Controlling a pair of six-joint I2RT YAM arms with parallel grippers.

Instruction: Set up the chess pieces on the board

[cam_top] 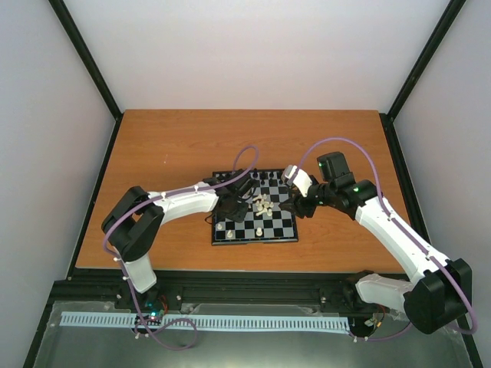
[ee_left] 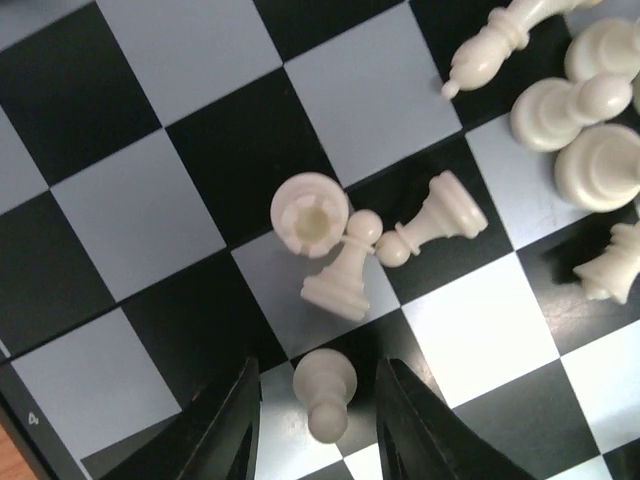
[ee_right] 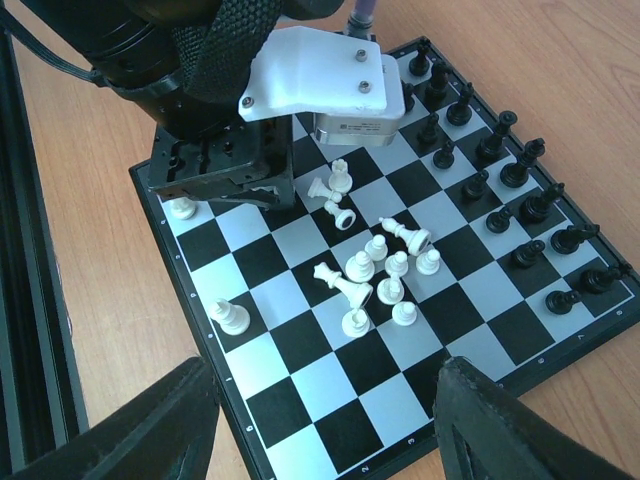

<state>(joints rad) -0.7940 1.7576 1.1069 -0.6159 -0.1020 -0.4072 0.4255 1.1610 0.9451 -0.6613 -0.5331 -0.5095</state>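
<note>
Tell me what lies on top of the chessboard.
On the board, black pieces line one edge; white pieces lie heaped centrally, some toppled. The left hand covers a few squares.

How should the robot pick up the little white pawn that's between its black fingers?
Pinch the pawn across its body, coming straight down from above. It seems to stand on its base, with its head pointing up. The open jaws stand on either side of it, with bare board there.
</note>
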